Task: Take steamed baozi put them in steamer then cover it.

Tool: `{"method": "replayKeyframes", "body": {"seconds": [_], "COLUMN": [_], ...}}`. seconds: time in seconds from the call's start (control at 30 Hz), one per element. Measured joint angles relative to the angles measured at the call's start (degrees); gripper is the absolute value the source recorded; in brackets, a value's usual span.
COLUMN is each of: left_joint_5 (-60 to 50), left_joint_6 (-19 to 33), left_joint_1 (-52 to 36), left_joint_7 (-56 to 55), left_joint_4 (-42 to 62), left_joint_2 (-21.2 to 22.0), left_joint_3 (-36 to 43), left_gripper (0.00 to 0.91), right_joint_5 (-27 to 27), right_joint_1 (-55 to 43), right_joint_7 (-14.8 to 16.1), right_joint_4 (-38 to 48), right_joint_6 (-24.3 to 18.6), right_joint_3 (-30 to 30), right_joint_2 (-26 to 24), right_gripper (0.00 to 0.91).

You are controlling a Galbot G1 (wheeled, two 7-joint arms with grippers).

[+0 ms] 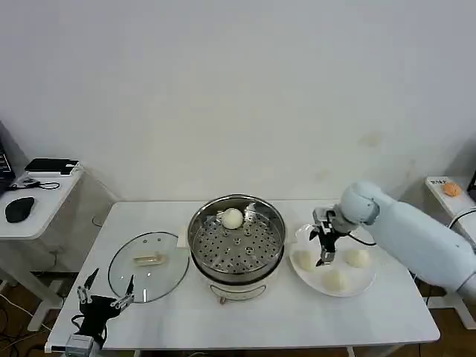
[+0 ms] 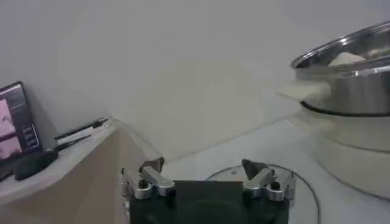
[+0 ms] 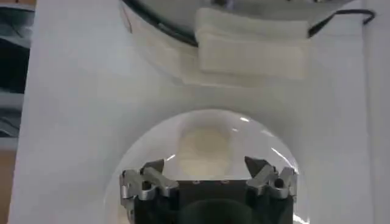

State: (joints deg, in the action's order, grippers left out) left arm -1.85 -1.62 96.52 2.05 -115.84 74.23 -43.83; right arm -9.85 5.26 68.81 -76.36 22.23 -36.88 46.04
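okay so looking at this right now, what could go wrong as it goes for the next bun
1. The right claw hangs open over the plate above the nearest baozi; too tight a squeeze could dent it.
2. The other buns and lie nearby, so a finger might nudge one.
3. One bun already sits at the far side of the steamer; a drop there could land on it.

Buns: four; one (image 1: 233, 218) in the steamer (image 1: 236, 256), three on the plate (image 1: 349, 286) at (image 1: 303, 260), (image 1: 358, 257) and (image 1: 334, 280); steamers: one; glass lids (image 1: 149, 266): one; plates: one; tables (image 1: 245, 316): three; grippers: two, left (image 1: 105, 291) and right (image 1: 325, 242)
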Motion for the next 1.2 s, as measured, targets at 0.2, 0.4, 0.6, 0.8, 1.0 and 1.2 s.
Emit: {"method": "replayKeyframes", "body": {"seconds": [0.2,0.4,0.6,0.8,1.0,1.2], "left_joint_5": [0.02,0.04,0.09,0.10,0.10,0.10], "left_joint_6": [0.02,0.05,0.05,0.10,0.10,0.10], "left_joint_1": [-0.22,-0.38,-0.62,-0.70,-0.91,-1.07], "left_joint_7": [-0.01,-0.02,-0.01,-0.02,-0.02,-0.02], "left_joint_4": [0.44,0.97,1.37,1.79,2.05,2.36], "left_joint_2": [-0.15,-0.21,-0.35,-0.27,-0.30,-0.23], "left_joint_3": [-0.01,-0.02,-0.13,-0.16,-0.16,-0.10], "left_gripper": [0.907,0.907,0.907,0.907,0.907,0.907], "right_joint_5": [-1.61,-2.89,-4.22,-5.18,-5.52,-5.92], "right_joint_1": [0.59,1.24,1.58,1.78,2.20,2.53], "right_joint_7": [-1.09,-1.78,-2.16,-2.34,-2.36,-2.87], "right_joint_4": [1.46,2.83,4.24,5.52,6.13,7.02], "right_joint_6": [-0.14,-0.35,-0.81,-1.27,-1.52,-1.65], "right_joint_3": [0.01,-0.04,0.00,-0.07,-0.17,-0.16], "right_joint_2": [1.27,2.30,3.28,3.99,4.35,5.13], "right_gripper": [0.907,0.907,0.907,0.907,0.907,0.907]}}
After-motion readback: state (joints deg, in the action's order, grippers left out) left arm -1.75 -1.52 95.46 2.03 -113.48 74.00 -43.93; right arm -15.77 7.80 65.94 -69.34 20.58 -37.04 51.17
